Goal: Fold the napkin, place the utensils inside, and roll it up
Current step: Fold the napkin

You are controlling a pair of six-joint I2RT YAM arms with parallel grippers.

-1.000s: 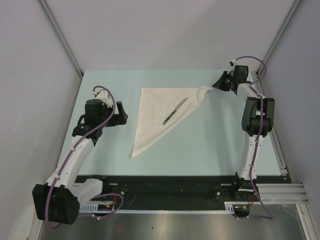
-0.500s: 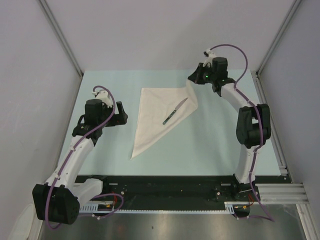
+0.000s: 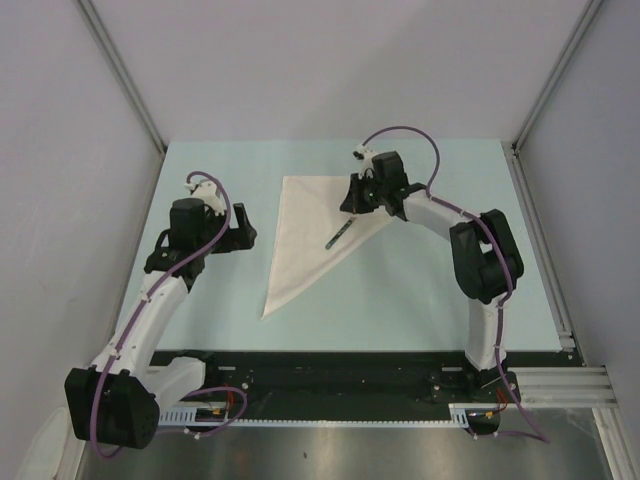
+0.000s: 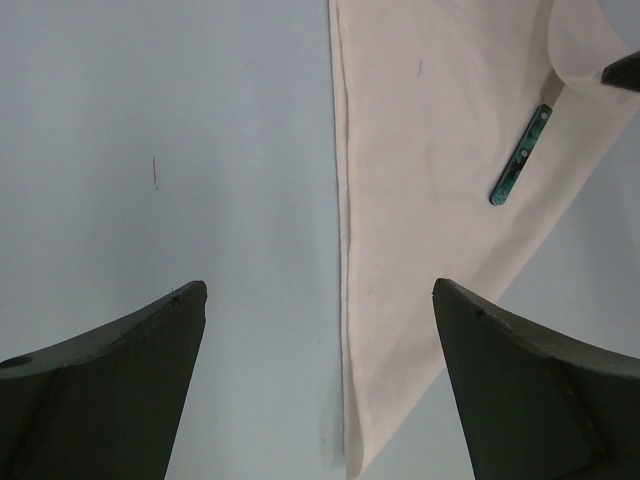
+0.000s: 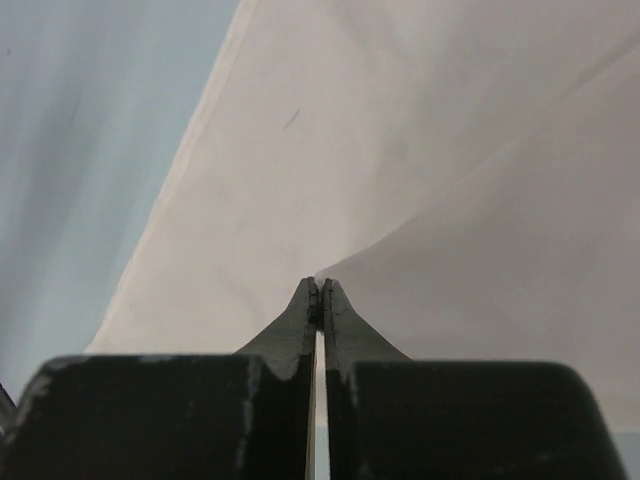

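Note:
The cream napkin (image 3: 300,235) lies as a triangle in the middle of the table, its long point toward the near edge. My right gripper (image 3: 352,196) is shut on the napkin's right corner and holds it lifted and folded back over the cloth (image 5: 330,150). In the right wrist view its fingertips (image 5: 320,288) pinch the fabric. The knife (image 3: 339,236) rests on the napkin; its dark handle (image 4: 520,168) shows and its blade is hidden under the raised flap. My left gripper (image 3: 243,228) stands open beside the napkin's left edge (image 4: 345,250), holding nothing.
The pale blue table (image 3: 420,290) is bounded by grey walls at the back and sides. A metal rail (image 3: 545,250) runs along its right edge. Both arm bases sit on the black strip (image 3: 330,380) at the near edge.
My right gripper has swept left from the far right of the table, dragging the napkin corner over the knife, whose blade is now covered. The left arm has stayed still.

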